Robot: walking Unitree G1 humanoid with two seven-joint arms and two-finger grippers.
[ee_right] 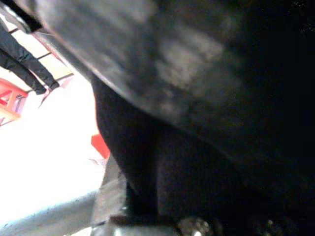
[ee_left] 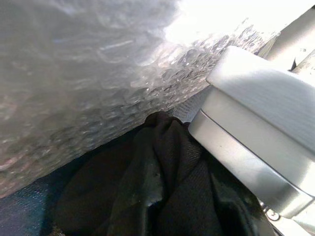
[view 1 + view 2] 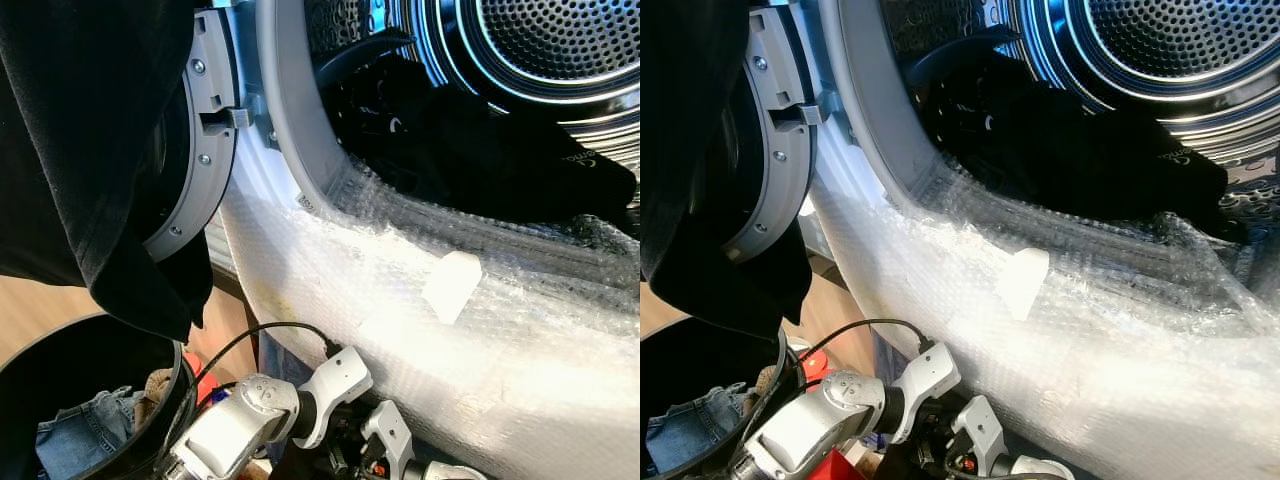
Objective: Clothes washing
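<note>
Left eye view, black clothes (image 3: 480, 140): piled in the washer drum (image 3: 560, 50) at 1 o'clock.
Black garment (image 3: 90, 140): draped over the open door (image 3: 205, 130) at 10 o'clock.
Front: wrapped in bubble wrap (image 3: 480, 330).
Basket (image 3: 60, 350): at 7 o'clock, jeans (image 3: 80, 425) inside.
Arms (image 3: 260, 410): low at 6 o'clock; finger state cannot be told.

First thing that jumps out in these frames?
The open washer drum, perforated steel at upper right, with black clothes heaped in its mouth. Below it, bubble wrap covers the machine's front. A black garment hangs at upper left, above a black basket holding denim.
</note>
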